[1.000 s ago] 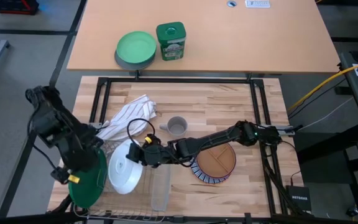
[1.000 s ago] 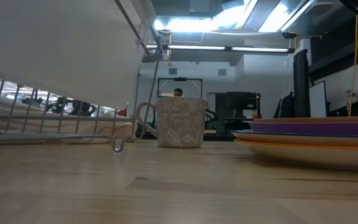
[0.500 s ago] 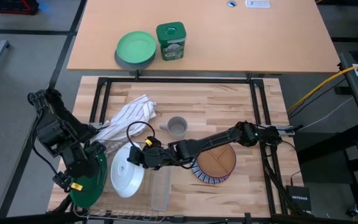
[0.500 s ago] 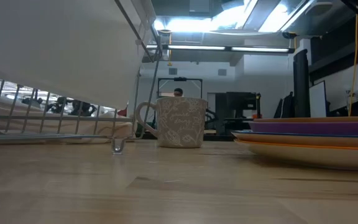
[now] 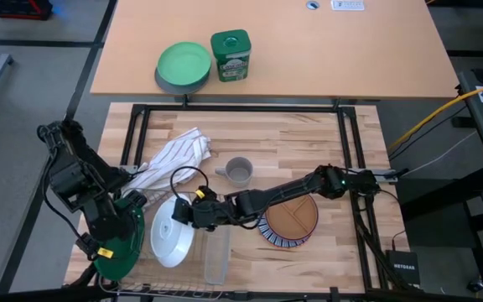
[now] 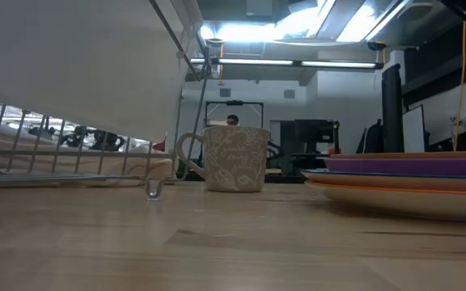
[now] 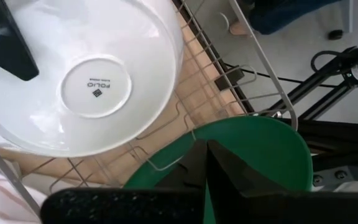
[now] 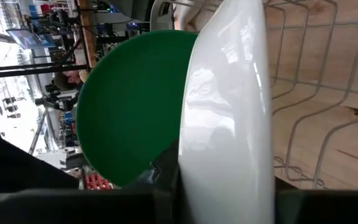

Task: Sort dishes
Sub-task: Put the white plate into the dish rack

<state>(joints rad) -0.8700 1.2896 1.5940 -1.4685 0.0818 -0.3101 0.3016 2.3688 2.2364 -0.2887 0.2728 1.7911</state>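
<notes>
Two plates at the rack, a stack left to sort.
High view: left gripper (image 5: 109,243), at eight o'clock, is closed and empty by the dark green plate (image 5: 120,247) in the wire rack (image 5: 193,285); right gripper (image 5: 193,211) clamps the white plate (image 5: 171,231) beside it. Stacked plates (image 5: 288,220) wait at five o'clock. Low view: stack untouched. Wrist views: both plates stand among the rack wires.

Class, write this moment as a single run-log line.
left gripper: shut and empty by green plate | right gripper: holding white plate in rack | stack: waiting
</notes>
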